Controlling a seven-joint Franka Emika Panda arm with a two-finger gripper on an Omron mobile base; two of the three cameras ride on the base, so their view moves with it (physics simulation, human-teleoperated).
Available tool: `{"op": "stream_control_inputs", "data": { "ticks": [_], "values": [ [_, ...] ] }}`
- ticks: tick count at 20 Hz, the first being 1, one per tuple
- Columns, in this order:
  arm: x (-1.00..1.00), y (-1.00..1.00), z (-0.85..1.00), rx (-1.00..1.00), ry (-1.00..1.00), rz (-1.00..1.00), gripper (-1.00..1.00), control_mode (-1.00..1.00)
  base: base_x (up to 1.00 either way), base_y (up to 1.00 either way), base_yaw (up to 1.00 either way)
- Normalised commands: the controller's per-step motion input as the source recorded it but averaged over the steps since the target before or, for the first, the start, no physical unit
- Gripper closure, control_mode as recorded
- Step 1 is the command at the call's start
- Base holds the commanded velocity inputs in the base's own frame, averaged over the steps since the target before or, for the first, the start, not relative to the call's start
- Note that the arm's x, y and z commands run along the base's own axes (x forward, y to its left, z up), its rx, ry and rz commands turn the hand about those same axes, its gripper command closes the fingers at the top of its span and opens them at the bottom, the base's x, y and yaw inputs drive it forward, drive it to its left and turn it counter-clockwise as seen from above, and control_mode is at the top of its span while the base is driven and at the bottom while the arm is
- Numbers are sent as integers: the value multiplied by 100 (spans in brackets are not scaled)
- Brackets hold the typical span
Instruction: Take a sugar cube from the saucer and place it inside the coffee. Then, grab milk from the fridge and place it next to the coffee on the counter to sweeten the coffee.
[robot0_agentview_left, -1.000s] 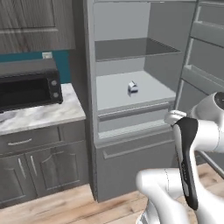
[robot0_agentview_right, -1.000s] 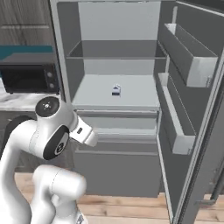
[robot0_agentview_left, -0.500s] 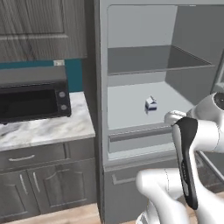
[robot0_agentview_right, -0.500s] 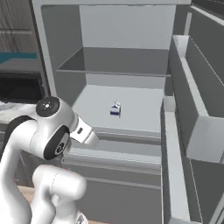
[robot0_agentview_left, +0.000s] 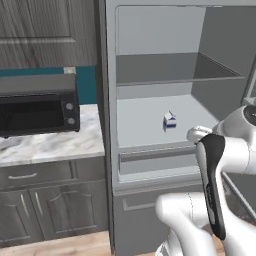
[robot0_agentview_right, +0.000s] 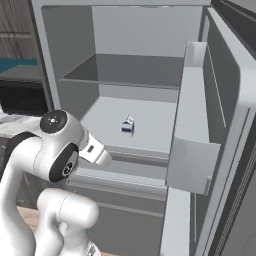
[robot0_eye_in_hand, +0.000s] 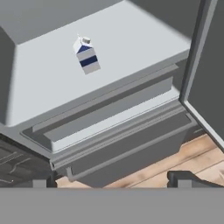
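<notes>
The fridge (robot0_agentview_right: 150, 30) stands open in front of me, its door (robot0_agentview_right: 220, 130) swung out to my right with a bin (robot0_agentview_right: 192, 145) on its inner face. Left of it runs the counter (robot0_agentview_left: 50, 145) with a black microwave (robot0_agentview_left: 37, 107) on it. The milk (robot0_eye_in_hand: 86, 55) stands alone near the middle of the fridge's lower shelf (robot0_agentview_left: 145, 125), well apart from the walls, above the drawer (robot0_eye_in_hand: 113, 118).

My fingers (robot0_eye_in_hand: 188, 178) are spread as wide as they go and hold nothing. I judge this the reach for the milk, with me above shelf height and in front of the fridge.

To do it well, I should go straight in over the shelf's front lip, and keep clear of the door bin on my right. I should bring the spread fingers to either side of the carton's flat body below the gable, and close on two opposite faces rather than across corners.

The milk is upright: its long axis is vertical, gable ridge on top. In the hand view it seems turned a little off square to the shelf edge, so I may need to roll my wrist to match.
</notes>
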Motion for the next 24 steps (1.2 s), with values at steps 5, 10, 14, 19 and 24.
{"op": "stream_control_inputs", "data": {
  "ticks": [5,10,14,19,24],
  "values": [
    [18,0,8,0,0,0,-100,-100,19,0,0],
    [54,-1,29,0,1,-1,-100,-100,0,0,0],
    [26,-5,6,-2,0,3,-100,-100,0,0,0],
    [30,-2,-37,-10,0,7,-100,-100,0,0,0],
    [73,0,-28,-8,4,5,-100,-100,0,0,0]
  ]
}}
